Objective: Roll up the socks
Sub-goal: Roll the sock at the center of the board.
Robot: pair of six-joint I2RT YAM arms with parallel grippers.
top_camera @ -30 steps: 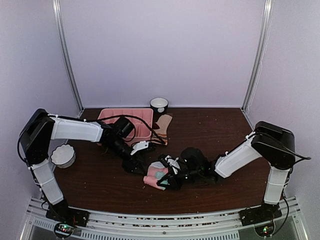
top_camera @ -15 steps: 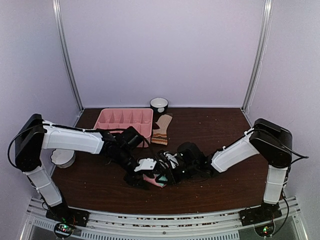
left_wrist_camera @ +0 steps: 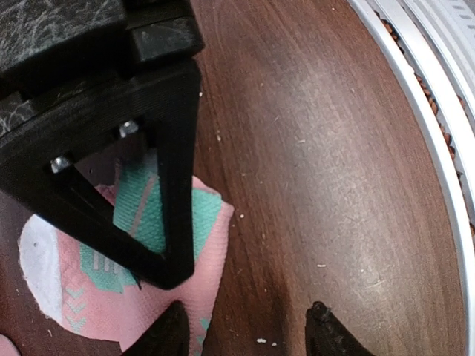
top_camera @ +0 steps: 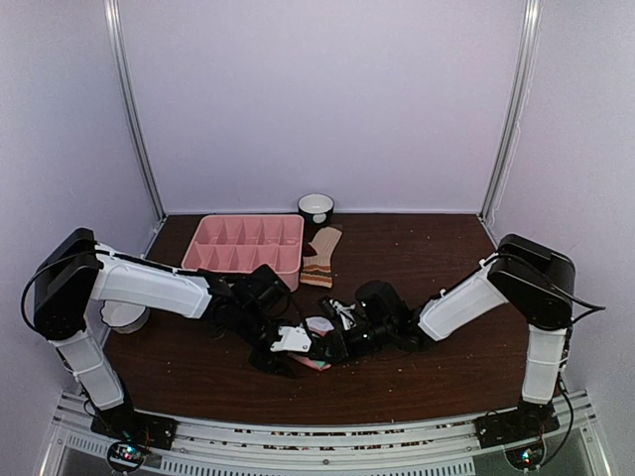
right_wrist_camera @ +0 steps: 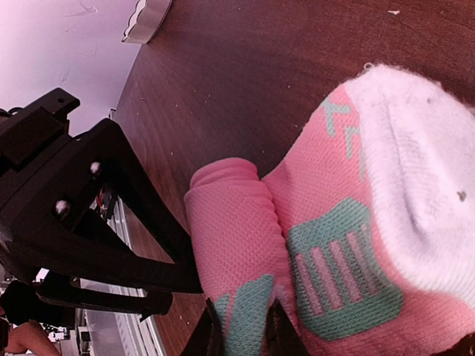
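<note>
Pink sock point(right_wrist_camera: 312, 222) in firm pinch of right end effector point(right_wrist_camera: 241, 335); left end effector point(left_wrist_camera: 249, 334), jaws apart, at its edge.

Knit cloth sock point(right_wrist_camera: 231, 237), glossy wood table point(left_wrist_camera: 319, 148)

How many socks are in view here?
2. One pink sock at front centre, pinched in the right hand; one tan sock beside the tray, further back. More may be hidden.
</note>
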